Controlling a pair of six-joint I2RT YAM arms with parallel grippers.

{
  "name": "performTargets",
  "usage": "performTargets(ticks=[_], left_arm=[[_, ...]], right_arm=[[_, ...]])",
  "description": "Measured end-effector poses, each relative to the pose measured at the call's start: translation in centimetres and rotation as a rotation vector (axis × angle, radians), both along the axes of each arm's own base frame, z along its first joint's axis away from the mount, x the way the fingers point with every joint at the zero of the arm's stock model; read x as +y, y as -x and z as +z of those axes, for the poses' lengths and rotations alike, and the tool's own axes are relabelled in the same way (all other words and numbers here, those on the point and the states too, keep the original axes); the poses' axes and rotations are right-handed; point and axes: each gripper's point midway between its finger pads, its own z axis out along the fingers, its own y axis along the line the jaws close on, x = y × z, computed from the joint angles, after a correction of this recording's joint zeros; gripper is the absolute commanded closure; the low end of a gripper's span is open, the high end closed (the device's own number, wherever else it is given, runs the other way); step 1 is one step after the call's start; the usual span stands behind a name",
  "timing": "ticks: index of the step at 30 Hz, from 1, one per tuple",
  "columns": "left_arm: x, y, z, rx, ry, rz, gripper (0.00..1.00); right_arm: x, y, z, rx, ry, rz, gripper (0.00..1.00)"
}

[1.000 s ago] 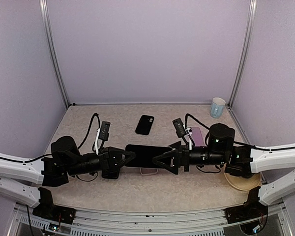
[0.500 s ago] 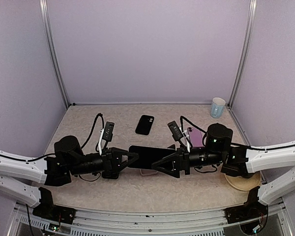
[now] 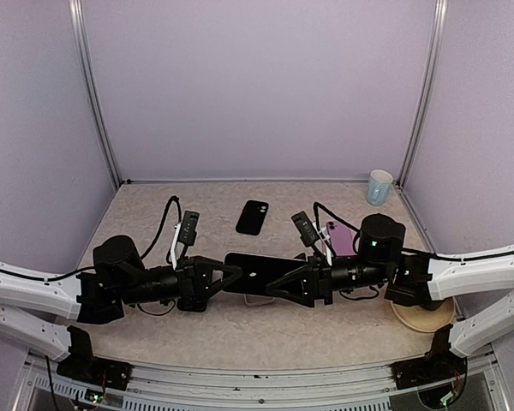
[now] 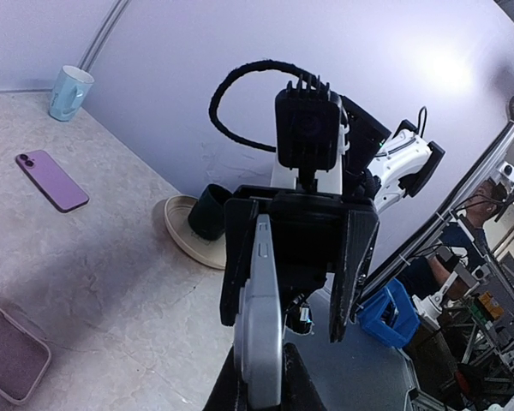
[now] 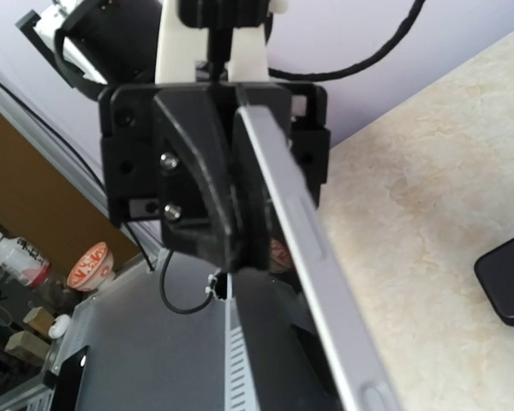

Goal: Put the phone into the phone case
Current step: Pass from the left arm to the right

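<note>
The phone (image 3: 259, 271), dark-faced with a silver edge (image 4: 261, 325), hangs level above the table between both arms. My left gripper (image 3: 227, 276) is shut on its left end, the fingers (image 4: 227, 390) pinching the edge in the left wrist view. My right gripper (image 3: 278, 287) straddles the other end, open. In the left wrist view one of its fingers (image 4: 236, 257) lies beside the phone and the other stands apart. The silver edge (image 5: 308, 248) runs diagonally through the right wrist view. The pink phone case (image 3: 259, 299) lies on the table under the phone, also low on the left (image 4: 13, 360).
A black phone (image 3: 253, 217) lies further back at the centre. A purple phone (image 3: 341, 237) lies behind the right arm. A light blue mug (image 3: 379, 186) stands in the back right corner. A beige round plate (image 3: 424, 318) sits under the right arm.
The right arm slid slightly left, its fingers already around the phone's end, and its jaws have narrowed. The left arm and phone shifted slightly right.
</note>
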Motion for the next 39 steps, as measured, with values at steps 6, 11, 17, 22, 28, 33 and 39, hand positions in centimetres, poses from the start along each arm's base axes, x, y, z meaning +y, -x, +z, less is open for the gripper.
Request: performTargets(ticks=[6,11,17,22,28,33,39], left_arm=[[0.0,0.1,0.1,-0.001,0.002,-0.003,1.00],[0.1,0.1,0.1,-0.001,0.004,-0.003,1.00],[0.3,0.1,0.7,-0.005,0.020,-0.001,1.00],[0.3,0.1,0.9,-0.005,0.029,-0.003,1.00],[0.3,0.3,1.0,0.004,0.037,-0.013,1.00],[0.2,0.4,1.0,-0.001,0.039,-0.022,0.95],[0.4,0.1,1.1,-0.005,0.045,-0.005,0.55]], right_arm=[[0.0,0.2,0.1,-0.005,-0.004,0.008,0.58],[-0.2,0.3,0.3,-0.007,-0.011,0.010,0.38],[-1.0,0.5,1.3,-0.024,-0.045,-0.002,0.38],[-1.0,0.5,1.4,-0.027,-0.049,-0.006,0.50],[-0.7,0.0,0.8,-0.016,-0.040,-0.015,0.80],[-0.6,0.1,0.5,0.005,-0.037,-0.003,1.00],[-0.7,0.5,0.9,-0.006,-0.051,0.007,1.00]])
